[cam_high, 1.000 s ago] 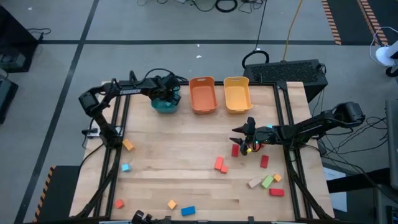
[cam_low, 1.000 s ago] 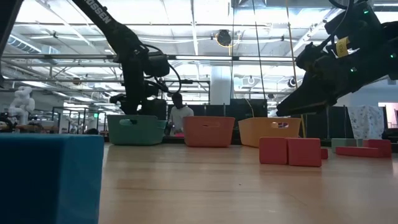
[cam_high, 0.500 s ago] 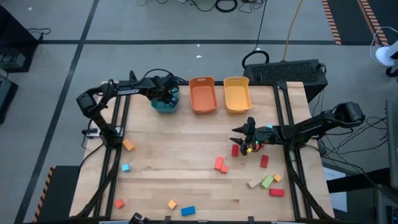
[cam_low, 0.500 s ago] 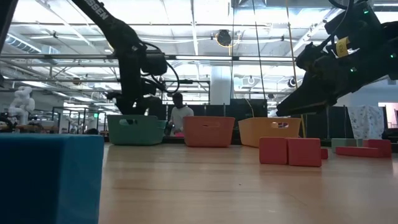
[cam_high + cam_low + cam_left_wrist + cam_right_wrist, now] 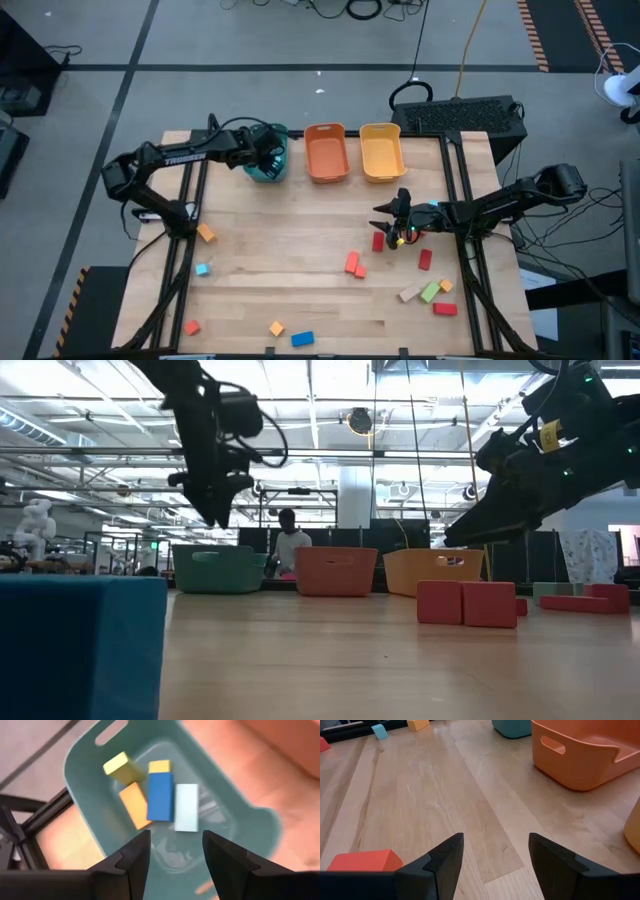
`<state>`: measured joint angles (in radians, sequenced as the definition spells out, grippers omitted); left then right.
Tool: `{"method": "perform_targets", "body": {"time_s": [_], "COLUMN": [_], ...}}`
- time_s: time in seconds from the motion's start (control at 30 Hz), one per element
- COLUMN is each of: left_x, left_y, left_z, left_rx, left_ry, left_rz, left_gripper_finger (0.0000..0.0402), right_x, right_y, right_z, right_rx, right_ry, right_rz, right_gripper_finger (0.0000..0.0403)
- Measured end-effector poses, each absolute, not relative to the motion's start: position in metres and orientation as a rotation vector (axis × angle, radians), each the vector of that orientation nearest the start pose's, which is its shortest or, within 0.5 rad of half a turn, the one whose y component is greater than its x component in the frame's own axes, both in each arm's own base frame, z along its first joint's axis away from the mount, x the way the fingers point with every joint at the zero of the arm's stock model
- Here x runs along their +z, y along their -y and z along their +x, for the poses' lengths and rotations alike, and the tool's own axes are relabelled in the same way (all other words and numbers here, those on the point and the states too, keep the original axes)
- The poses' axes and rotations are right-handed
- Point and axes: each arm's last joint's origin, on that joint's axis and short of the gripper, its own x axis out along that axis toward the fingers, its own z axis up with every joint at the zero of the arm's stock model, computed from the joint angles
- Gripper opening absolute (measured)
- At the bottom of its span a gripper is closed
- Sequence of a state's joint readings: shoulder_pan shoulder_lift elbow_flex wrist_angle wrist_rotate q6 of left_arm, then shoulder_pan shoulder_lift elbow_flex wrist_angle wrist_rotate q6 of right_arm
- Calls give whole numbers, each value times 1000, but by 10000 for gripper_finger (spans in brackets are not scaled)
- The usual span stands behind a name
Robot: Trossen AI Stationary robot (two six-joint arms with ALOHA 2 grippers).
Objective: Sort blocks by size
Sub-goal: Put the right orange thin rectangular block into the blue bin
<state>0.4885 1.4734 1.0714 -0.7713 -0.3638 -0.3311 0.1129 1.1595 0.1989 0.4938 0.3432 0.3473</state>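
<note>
My left gripper hangs open over the teal bin at the table's far left and holds nothing. On the bin's floor lie a yellow block, an orange block, a blue bar and a pale bar. My right gripper waits open, low over the table's right middle, beside a red block. More blocks lie flat on the table: red ones, and a cluster with a tan bar and a green one.
The orange bin and the yellow bin stand beside the teal one along the far edge. Single blocks lie near the left and front edges: orange, light blue, red, blue. The table's middle is bare wood.
My left gripper has risen from just above the teal bin to well above it and has drifted a little toward the table's left edge, staying open and empty.
</note>
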Motion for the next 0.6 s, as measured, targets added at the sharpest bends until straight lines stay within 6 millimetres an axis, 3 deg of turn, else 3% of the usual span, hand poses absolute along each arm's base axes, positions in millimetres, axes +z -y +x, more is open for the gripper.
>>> {"method": "perform_targets", "body": {"time_s": [0.6], "left_x": [245], "left_y": [-59], "left_z": [274], "left_rx": [752], "left_ry": [-998], "left_rz": [-176], "left_gripper_finger": [182], "right_x": [137], "right_y": [-12], "right_z": [189], "right_rx": [-304], "right_ry": [-407], "right_rz": [245], "right_gripper_finger": [210]}}
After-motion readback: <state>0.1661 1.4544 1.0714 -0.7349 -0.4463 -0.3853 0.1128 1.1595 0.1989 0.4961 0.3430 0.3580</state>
